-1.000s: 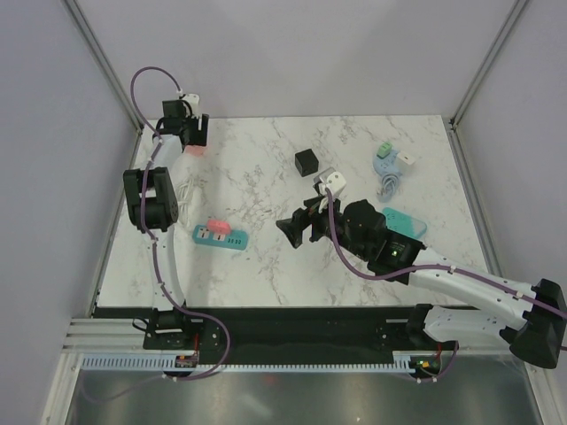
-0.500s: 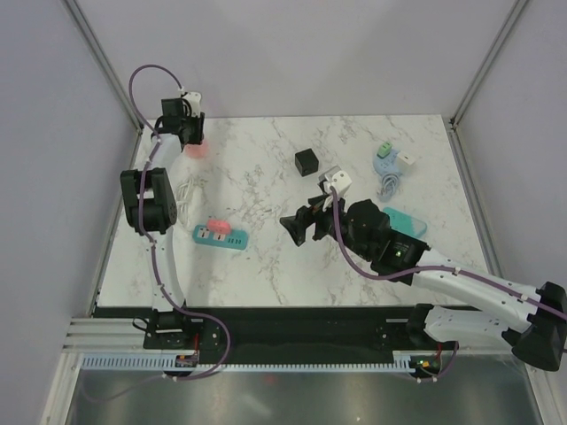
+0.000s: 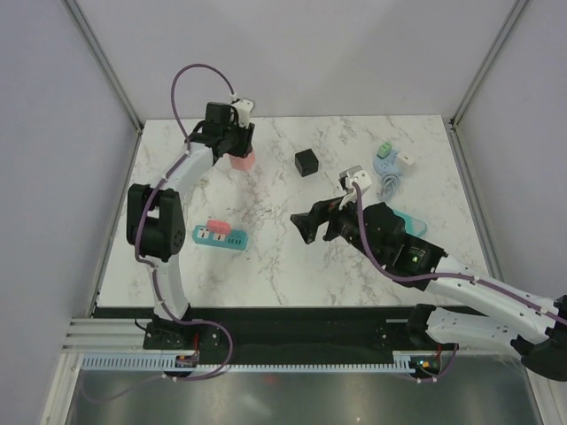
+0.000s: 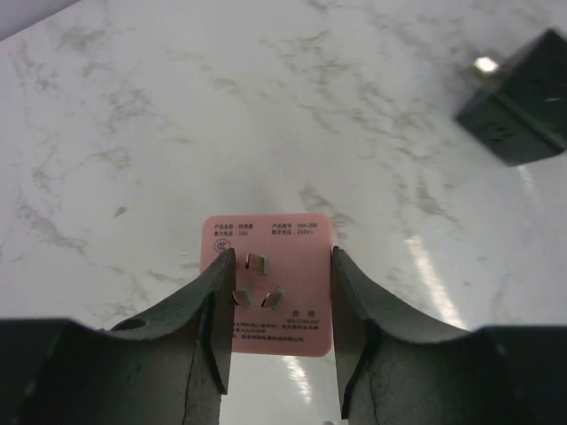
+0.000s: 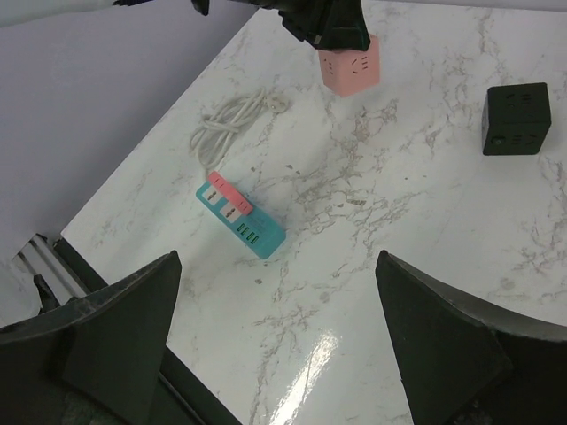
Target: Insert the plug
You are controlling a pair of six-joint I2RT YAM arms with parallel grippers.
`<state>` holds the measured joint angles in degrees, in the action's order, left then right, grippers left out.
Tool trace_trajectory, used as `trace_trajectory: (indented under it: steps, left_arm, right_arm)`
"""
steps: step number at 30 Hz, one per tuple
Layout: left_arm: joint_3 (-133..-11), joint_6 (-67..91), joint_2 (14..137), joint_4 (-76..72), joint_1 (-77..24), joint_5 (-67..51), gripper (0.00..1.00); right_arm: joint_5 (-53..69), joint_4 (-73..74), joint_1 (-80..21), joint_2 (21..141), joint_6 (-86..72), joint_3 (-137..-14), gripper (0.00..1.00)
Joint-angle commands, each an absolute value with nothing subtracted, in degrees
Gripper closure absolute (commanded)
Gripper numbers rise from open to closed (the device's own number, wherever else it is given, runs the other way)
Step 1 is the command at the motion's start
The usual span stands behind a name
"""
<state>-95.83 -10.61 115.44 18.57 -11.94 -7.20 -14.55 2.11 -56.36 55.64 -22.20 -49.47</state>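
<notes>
The plug (image 4: 270, 285) is a pink cube with three metal prongs facing the left wrist camera. My left gripper (image 4: 282, 266) is shut on it, one finger pressed on each side. From above, the plug (image 3: 241, 160) sits at the back left of the table under that gripper (image 3: 232, 142). It also shows in the right wrist view as a pink plug (image 5: 350, 69). The teal and pink power strip (image 3: 220, 236) lies on the left, apart from both arms. My right gripper (image 3: 310, 226) hangs open and holds nothing, with the power strip (image 5: 239, 215) ahead of it.
A black cube adapter (image 3: 307, 162) stands just right of the plug. A coiled white cable (image 5: 232, 119) lies behind the strip. A blue holder with a green and white adapter (image 3: 390, 159) is at the back right. A teal item (image 3: 406, 221) lies beside the right arm.
My left gripper closed on the pink plug at the back left corner and carried it to the right. The right arm shifted slightly to the right, still open.
</notes>
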Motion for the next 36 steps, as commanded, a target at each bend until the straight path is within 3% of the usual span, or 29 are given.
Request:
trace_trajectory:
  steps: [1,6,12,17,21,36]
  left_arm:
    - [-93.7,-4.2,106.0,16.9,-16.3,-13.3,0.97]
    - [-83.9,16.1,95.4,7.1,-18.2,-33.2,0.98]
    - [-69.4,43.5,86.4,-21.4,-19.3,-47.7,0.98]
    - [-61.4,58.9,82.3,-37.2,-21.8,-48.1,0.98]
    - [-58.9,62.2,79.4,-43.1,-22.9,-45.8,0.98]
    - [-55.1,67.7,76.0,-50.6,-26.9,-42.9,0.98]
  right_arm:
    - [-20.2,5.6,-55.5,53.3,-26.6,-48.9,0.02]
    - [-13.1,2.9,-47.9,50.2,-34.0,-43.8,0.02]
    - [4.6,-17.6,-35.3,44.4,-44.0,-30.4,0.02]
    - [13.3,-35.8,-32.9,45.9,-48.3,-27.2,0.02]
    - [16.2,-45.9,-32.7,49.3,-51.8,-27.8,0.02]
    - [18.3,-54.7,-32.8,56.7,-58.7,-32.3,0.02]
